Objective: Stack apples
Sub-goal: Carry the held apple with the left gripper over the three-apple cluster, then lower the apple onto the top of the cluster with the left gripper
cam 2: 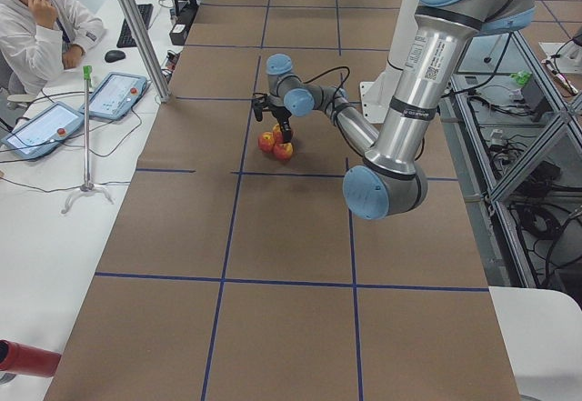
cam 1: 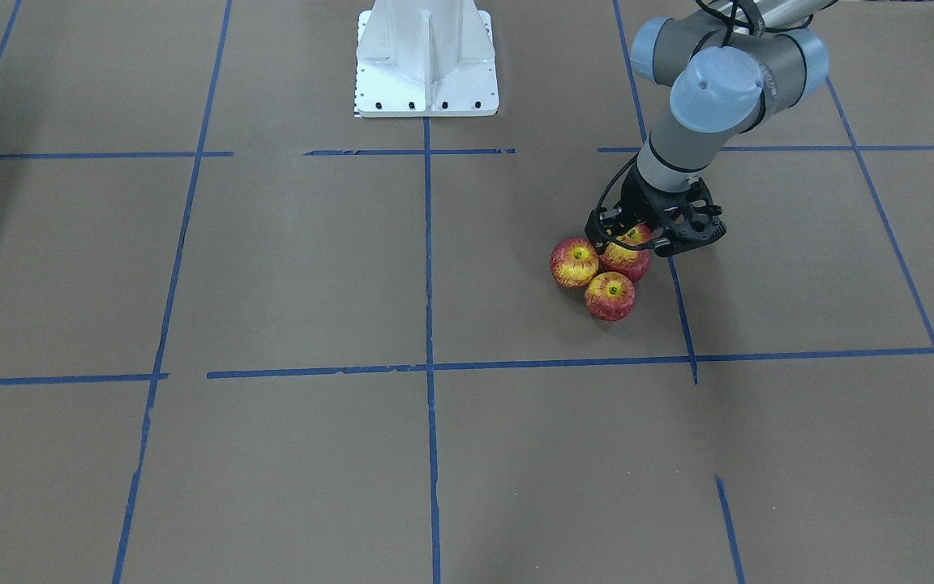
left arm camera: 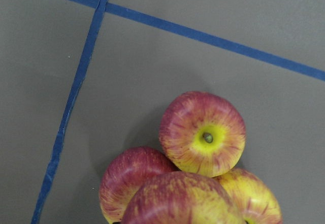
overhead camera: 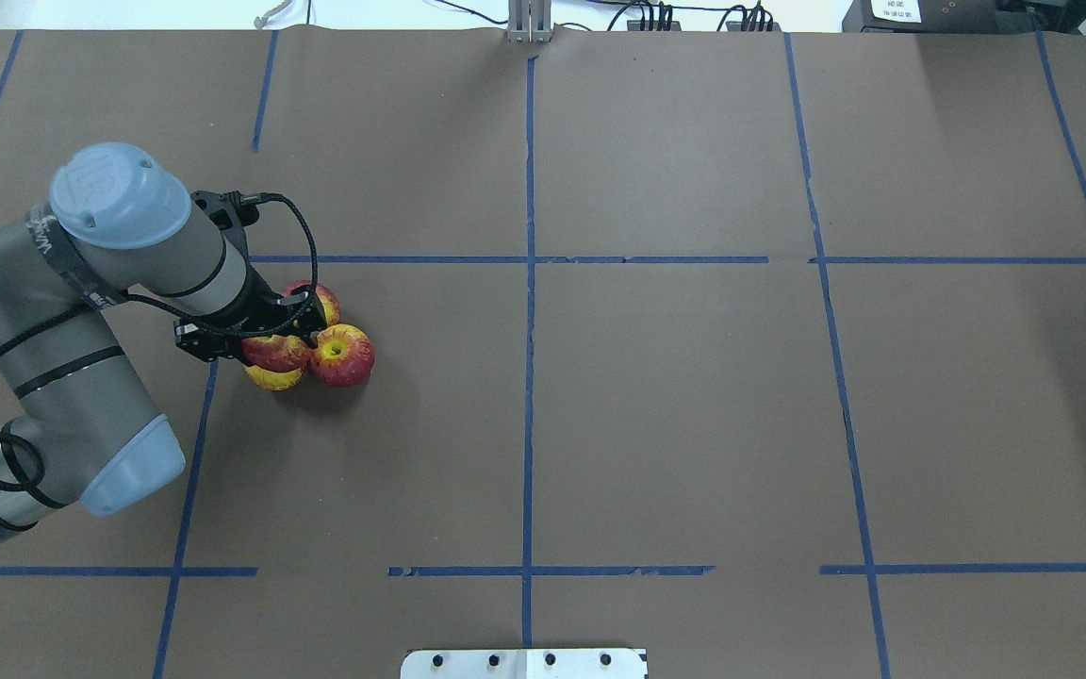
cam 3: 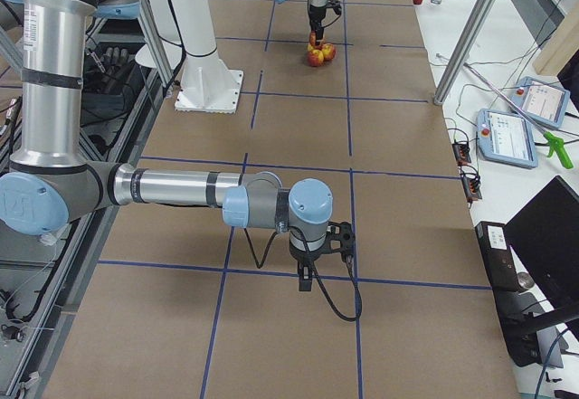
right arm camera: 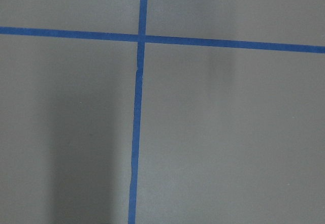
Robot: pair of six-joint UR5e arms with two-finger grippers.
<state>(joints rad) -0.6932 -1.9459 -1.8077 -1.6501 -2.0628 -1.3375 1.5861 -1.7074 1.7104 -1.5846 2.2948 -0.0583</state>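
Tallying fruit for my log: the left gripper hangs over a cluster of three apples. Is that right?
Yes, three, with a fourth held in the gripper. The left wrist view shows four apples, one nearer the camera overlapping the other three. The left gripper does hang over them.

Red-and-yellow streaked apples [left arm camera: 203,135], brown table [cam 1: 272,259], blue tape [cam 1: 428,268]

The blue joint cap [overhead camera: 105,193] at the left of the overhead view bears an embossed UR mark. In the left-side view, the upright arm tube [cam 2: 421,55] at upper right carries lettering too small to read. So is the white label [overhead camera: 894,9] at the overhead view's top right.
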